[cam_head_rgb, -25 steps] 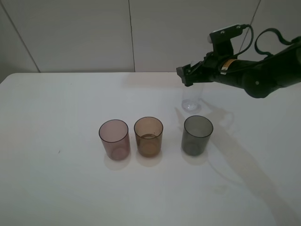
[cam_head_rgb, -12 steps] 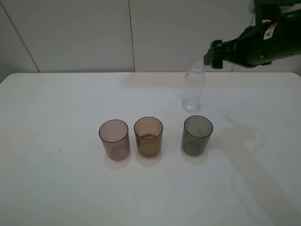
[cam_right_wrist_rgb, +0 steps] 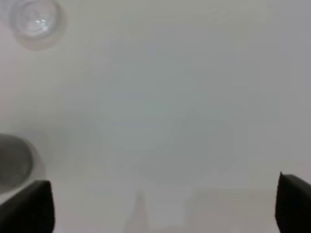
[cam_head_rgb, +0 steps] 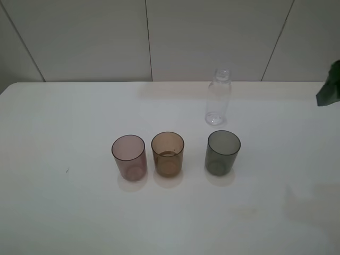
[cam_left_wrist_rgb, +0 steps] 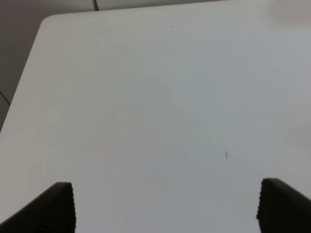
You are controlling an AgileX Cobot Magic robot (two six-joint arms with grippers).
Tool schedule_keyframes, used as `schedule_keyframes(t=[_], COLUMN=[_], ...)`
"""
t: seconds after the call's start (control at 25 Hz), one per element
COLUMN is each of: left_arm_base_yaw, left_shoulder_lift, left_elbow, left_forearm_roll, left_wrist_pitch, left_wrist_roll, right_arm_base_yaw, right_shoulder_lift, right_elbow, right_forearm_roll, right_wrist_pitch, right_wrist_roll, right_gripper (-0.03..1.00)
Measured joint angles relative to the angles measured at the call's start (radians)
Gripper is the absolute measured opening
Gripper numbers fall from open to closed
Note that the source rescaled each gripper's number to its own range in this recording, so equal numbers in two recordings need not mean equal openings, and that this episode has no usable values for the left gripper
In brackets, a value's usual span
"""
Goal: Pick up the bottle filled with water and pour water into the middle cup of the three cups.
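- Bottle (cam_head_rgb: 218, 104) stands upright and capless on the white table (cam_head_rgb: 64, 212), on the far side of the row of three cups, just behind the dark grey cup (cam_head_rgb: 223, 153) and right of centre.
- Middle cup (cam_head_rgb: 168, 154), amber-brown, stands between the pinkish-mauve cup (cam_head_rgb: 129, 157) on the left and the grey one on the right; a faint line low on its wall may be liquid (too faint to confirm).
- Handling, as a judgement: thin clear plastic that likely flexes under squeeze, light, smooth and somewhat slippery, tall for its base and so easy to tip. Best hold looks to be across the straight body below the rounded shoulders, with moderate force.
- Right gripper (cam_right_wrist_rgb: 165, 206): both dark fingertips sit at the frame's corners, spread wide with nothing between them, touching nothing; in the high view only a dark sliver of the arm shows at the right edge, well apart from the bottle.
- Left gripper (cam_left_wrist_rgb: 165, 206): spread wide over bare table, empty.
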Motion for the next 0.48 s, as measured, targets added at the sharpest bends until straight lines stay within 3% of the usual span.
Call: schedule_keyframes(t=[0.48], left_arm_base_yaw=[0.000], left_shoulder_lift=[0.000], left_elbow=[0.000], left_forearm_roll=[0.000], left_wrist_pitch=[0.000], left_wrist_roll=[0.000], right_arm_base_yaw=[-0.011], right_shoulder_lift=[-0.473], right_elbow=[0.000], right_forearm_roll=[-0.017], right_wrist_pitch=[0.035], right_wrist_roll=[0.000], right_gripper=[1.00])
